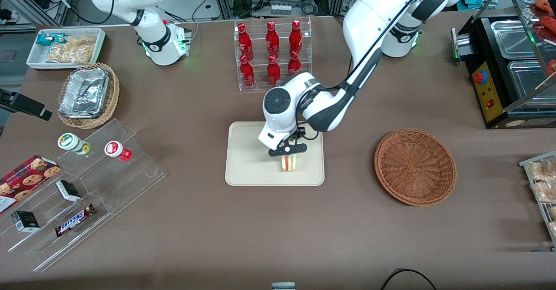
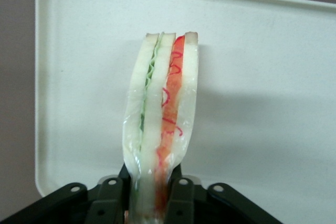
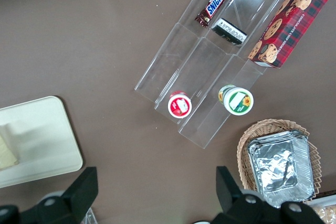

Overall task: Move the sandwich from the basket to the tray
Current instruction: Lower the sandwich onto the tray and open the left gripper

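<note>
Currently the left gripper is clamped on the clear-wrapped triangular white-bread sandwich, held on edge directly below it over the flat beige tray. Risk: narrow edge, likely topples on release.

At frame centre, the black tool grips the clear-wrapped triangular sandwich upright on the beige rectangular tray, the round reddish-brown wicker basket well apart.

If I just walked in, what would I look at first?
Probably the big white arm's pincer shut on a sandwich, holding it on edge over the beige tray in the middle of the table. Next, the red bottles in their clear rack, farther from the front camera than the tray, and the empty brown basket beside it.
</note>
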